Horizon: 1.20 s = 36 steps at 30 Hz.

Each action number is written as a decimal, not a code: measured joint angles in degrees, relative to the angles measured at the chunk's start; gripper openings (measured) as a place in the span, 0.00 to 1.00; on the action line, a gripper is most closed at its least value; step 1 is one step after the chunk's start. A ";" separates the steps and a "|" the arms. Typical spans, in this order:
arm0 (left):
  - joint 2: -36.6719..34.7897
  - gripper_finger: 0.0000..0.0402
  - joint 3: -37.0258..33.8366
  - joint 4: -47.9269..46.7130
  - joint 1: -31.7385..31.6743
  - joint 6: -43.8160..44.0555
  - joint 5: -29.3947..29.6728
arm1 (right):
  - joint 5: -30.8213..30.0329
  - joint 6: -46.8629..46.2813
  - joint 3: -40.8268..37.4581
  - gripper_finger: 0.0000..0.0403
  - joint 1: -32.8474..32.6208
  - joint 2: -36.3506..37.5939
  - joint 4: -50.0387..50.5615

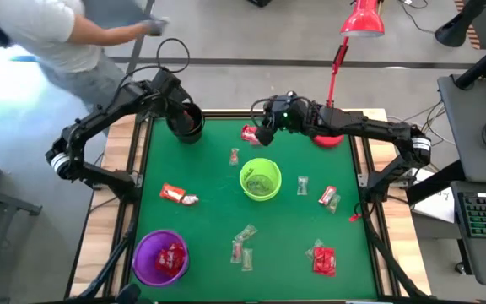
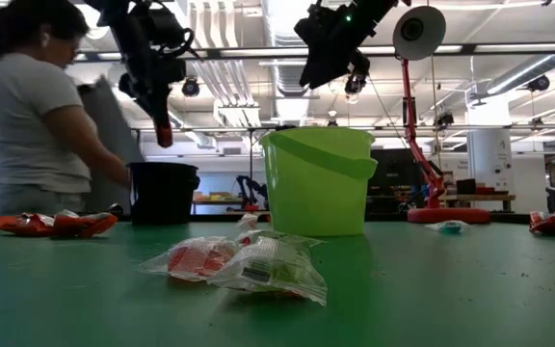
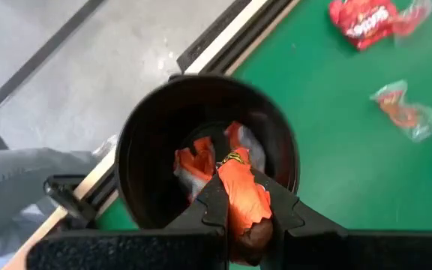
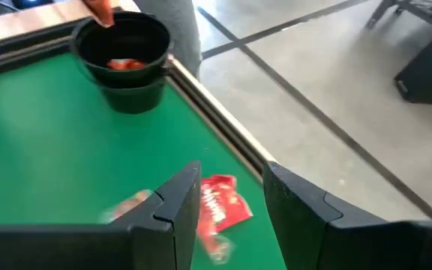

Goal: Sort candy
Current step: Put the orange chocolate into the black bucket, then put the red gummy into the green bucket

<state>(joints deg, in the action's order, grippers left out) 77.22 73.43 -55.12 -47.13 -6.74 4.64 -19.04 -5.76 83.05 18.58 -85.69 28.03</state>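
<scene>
My left gripper (image 3: 240, 187) hangs over the black cup (image 3: 148, 150) at the table's far left, shut on an orange-red wrapped candy (image 3: 242, 206). More red candy (image 3: 193, 165) lies in that cup. My right gripper (image 4: 231, 176) is open and empty, above a red candy (image 4: 217, 204) that lies flat on the green mat by the far edge; in the high view the gripper (image 1: 264, 135) is just right of that candy (image 1: 249, 133). The green cup (image 1: 260, 179) stands mid-table and the purple cup (image 1: 160, 256) at the near left, with red candy inside. My left gripper pinches the orange-red candy between its two fingers (image 3: 214, 196), which point down from above. The candy's wrapper end (image 3: 235, 169) sticks out past the fingertips. It is lifted clear, above the black cup's mouth.
Loose candies lie on the mat: red ones at the left (image 1: 174, 194), right (image 1: 327, 196) and near right (image 1: 323, 258), pale ones near the middle (image 1: 243, 245). A red lamp (image 1: 332, 93) stands at the far right. A person (image 1: 66, 34) stands beyond the far left corner.
</scene>
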 joint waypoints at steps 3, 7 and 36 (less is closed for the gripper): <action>0.38 0.05 0.00 2.78 0.09 0.32 -0.09 | 0.01 3.12 0.00 0.34 1.52 0.00 0.07; 0.76 0.11 0.00 2.67 -0.26 0.35 0.19 | 0.20 5.45 0.00 0.34 3.25 0.00 0.17; 0.74 0.35 -0.02 2.87 -0.22 -0.26 0.33 | 14.79 15.74 -0.02 0.39 14.83 -1.96 -14.20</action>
<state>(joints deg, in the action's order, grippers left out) 77.95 73.41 -52.25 -47.35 -7.01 4.97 -4.25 9.99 83.02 33.41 -87.65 13.83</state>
